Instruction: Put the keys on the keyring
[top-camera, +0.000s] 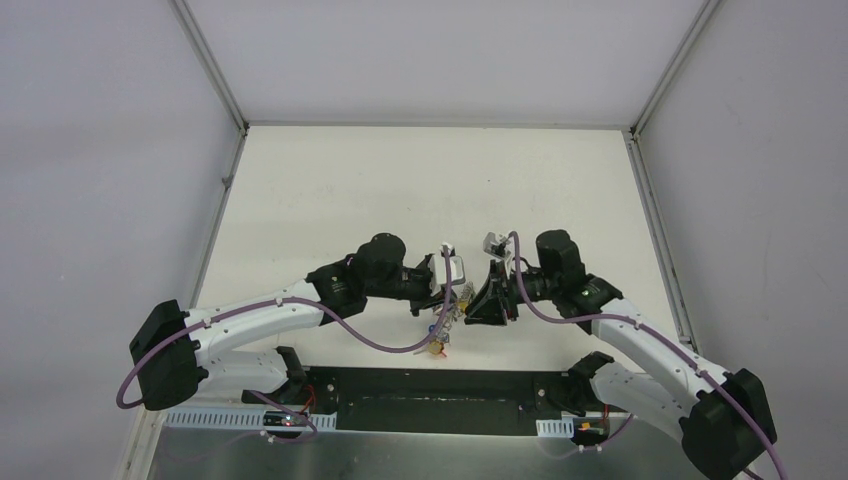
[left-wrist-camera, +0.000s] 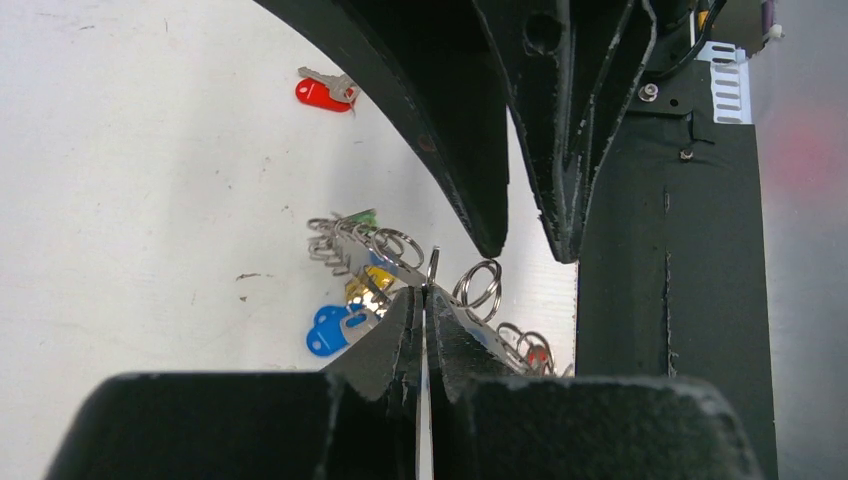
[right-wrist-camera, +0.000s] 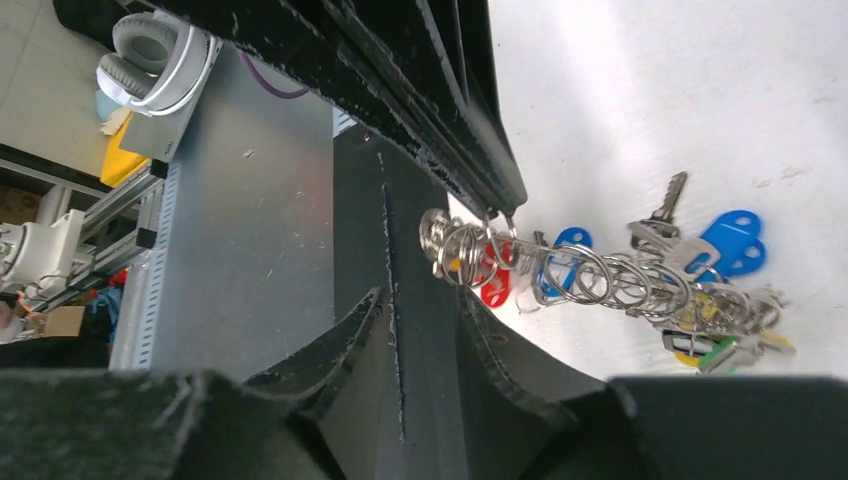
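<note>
At the white desk's (left-wrist-camera: 120, 200) near middle, the left claw (left-wrist-camera: 424, 296) is closed tight on the stiff, jangly keyring (left-wrist-camera: 392, 247). The right claw (right-wrist-camera: 420, 300) is seen part-open and empty. The light red-headed key (left-wrist-camera: 322, 92), lying apart, is best pinched by its plastic head.

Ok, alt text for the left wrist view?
The left gripper is shut on the keyring, whose small rings and coloured tags fan out beyond its fingertips. The right gripper hangs open above; a red-tagged key lies apart on the white table.
</note>
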